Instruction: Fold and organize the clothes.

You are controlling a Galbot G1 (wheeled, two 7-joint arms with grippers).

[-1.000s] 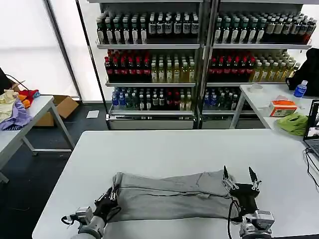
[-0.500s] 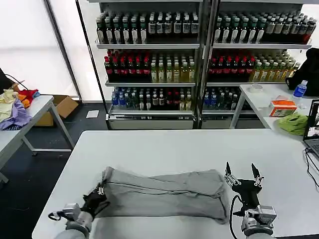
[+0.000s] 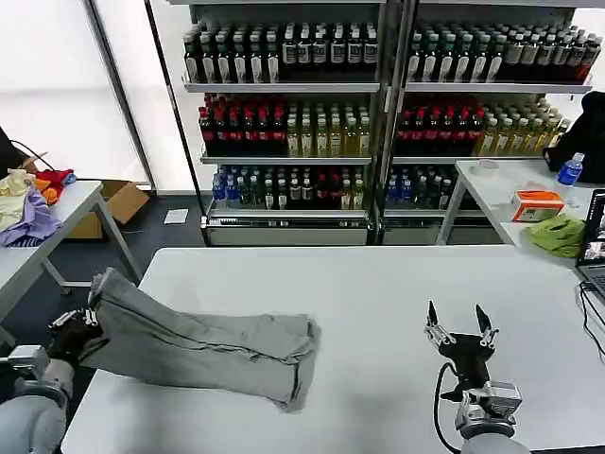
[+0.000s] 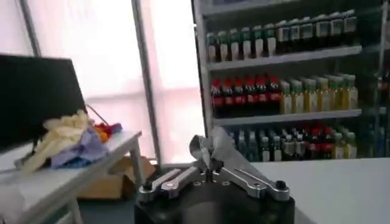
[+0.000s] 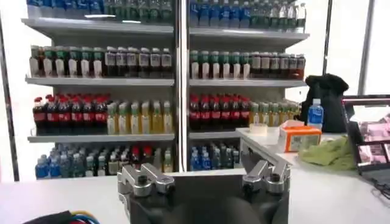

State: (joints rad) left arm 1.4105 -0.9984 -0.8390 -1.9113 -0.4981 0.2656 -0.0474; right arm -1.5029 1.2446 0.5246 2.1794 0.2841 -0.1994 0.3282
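Observation:
A light grey T-shirt lies bunched in a long band across the left part of the white table, one end lifted past the table's left edge. My left gripper is shut on that raised end. In the left wrist view the fingertips of the left gripper meet on a fold of the grey T-shirt. My right gripper stands open over the front right of the table, well clear of the shirt. In the right wrist view the right gripper has its fingers wide apart with nothing between them.
A side table at the left carries lavender, cream and red garments. Shelves of bottles stand behind. Another table at the right holds a green cloth, an orange box and a blue bottle. A laptop sits at the right edge.
My left gripper has dragged the grey T-shirt far to the left and lifted its end over the table edge. The shirt slid away from the right gripper, which stayed open in place.

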